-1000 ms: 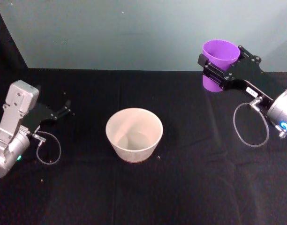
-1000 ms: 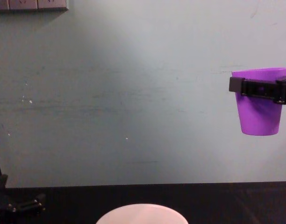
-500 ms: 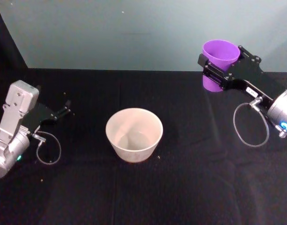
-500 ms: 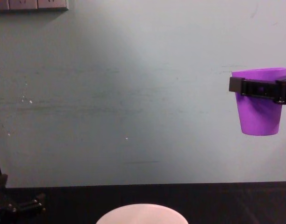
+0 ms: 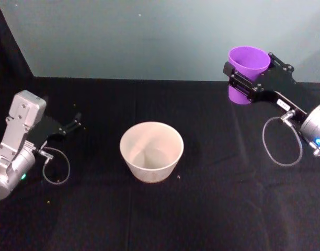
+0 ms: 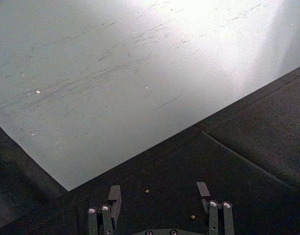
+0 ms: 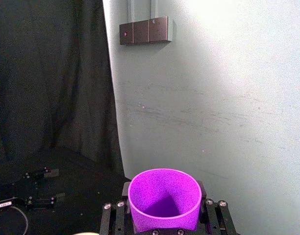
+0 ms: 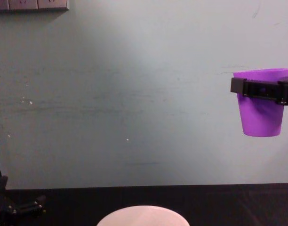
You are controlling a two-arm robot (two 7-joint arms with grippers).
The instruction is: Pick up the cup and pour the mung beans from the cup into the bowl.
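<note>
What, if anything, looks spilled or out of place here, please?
A few loose beans lie scattered on the black table: two by the left gripper, one beside the bowl. Otherwise nothing stands out.

right gripper (image 5: 247,79) raised at far right, reaching forward, fingers clamped round upright cup (image 5: 248,60). left gripper (image 5: 75,121) parked low at left, fingers apart.

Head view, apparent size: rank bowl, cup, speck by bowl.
1. bowl
2. cup, held aloft in the right gripper; nearness to the camera may inflate it
3. speck
Left gripper idle, open, far left.
</note>
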